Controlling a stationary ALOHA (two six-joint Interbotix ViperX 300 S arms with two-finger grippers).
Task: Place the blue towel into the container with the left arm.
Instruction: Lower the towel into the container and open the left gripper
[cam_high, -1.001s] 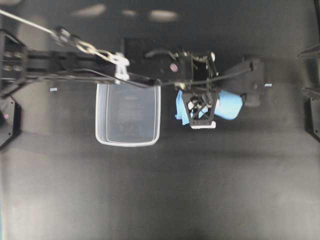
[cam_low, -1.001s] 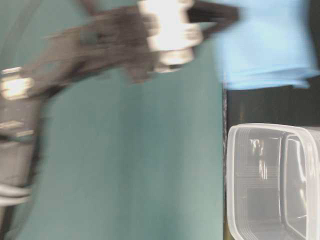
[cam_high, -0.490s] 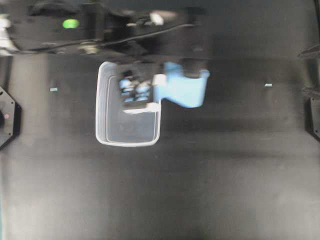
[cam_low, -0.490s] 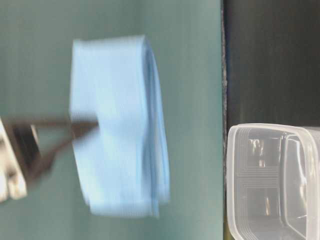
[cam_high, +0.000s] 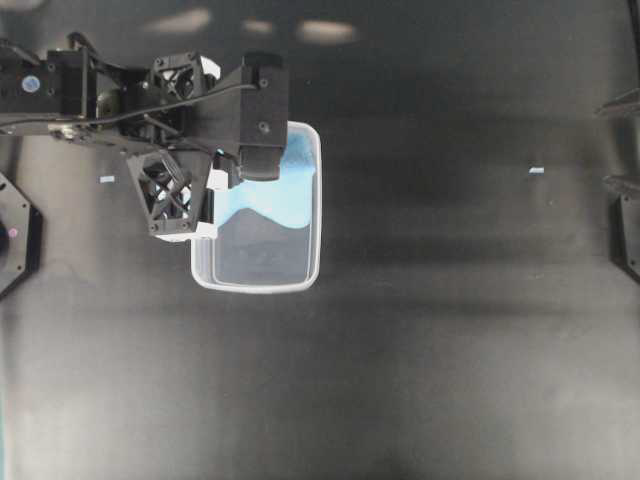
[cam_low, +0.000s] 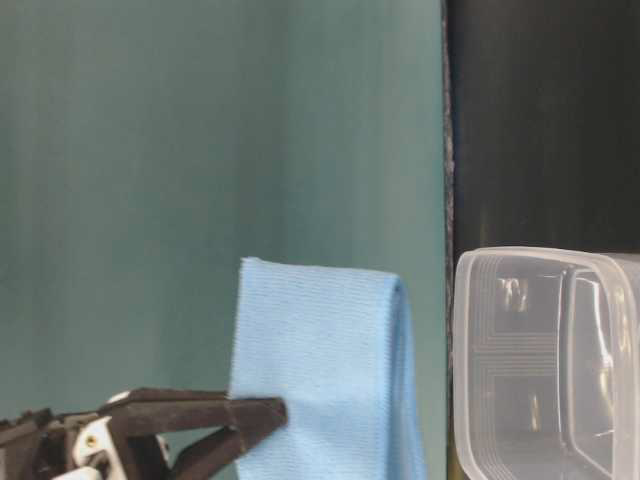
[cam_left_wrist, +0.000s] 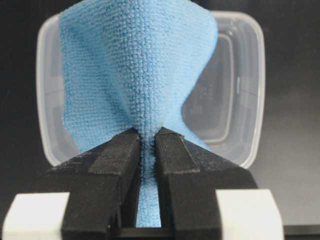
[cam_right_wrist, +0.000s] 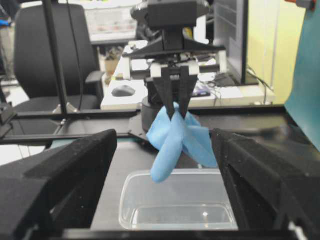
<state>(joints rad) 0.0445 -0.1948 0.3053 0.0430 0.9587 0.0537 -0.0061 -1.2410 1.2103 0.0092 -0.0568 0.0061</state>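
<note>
The left gripper (cam_left_wrist: 145, 145) is pinching the towel (cam_left_wrist: 137, 75) tightly between closed jaws, dangling it above the tub (cam_right_wrist: 177, 205). Released here, a drooping corner risks draping over the rim. The right gripper (cam_right_wrist: 165, 175) is waiting wide open, holding nothing.

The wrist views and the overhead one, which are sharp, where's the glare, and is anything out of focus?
Left wrist view: sharp, towel weave crisp over the tub. Overhead: soft, pale light patches along the top, left gripper legible. Right wrist view: the near gripper fingers are blurred dark masses, the towel beyond is clear, bright office behind. Table-level view: clean, glints on the tub.
</note>
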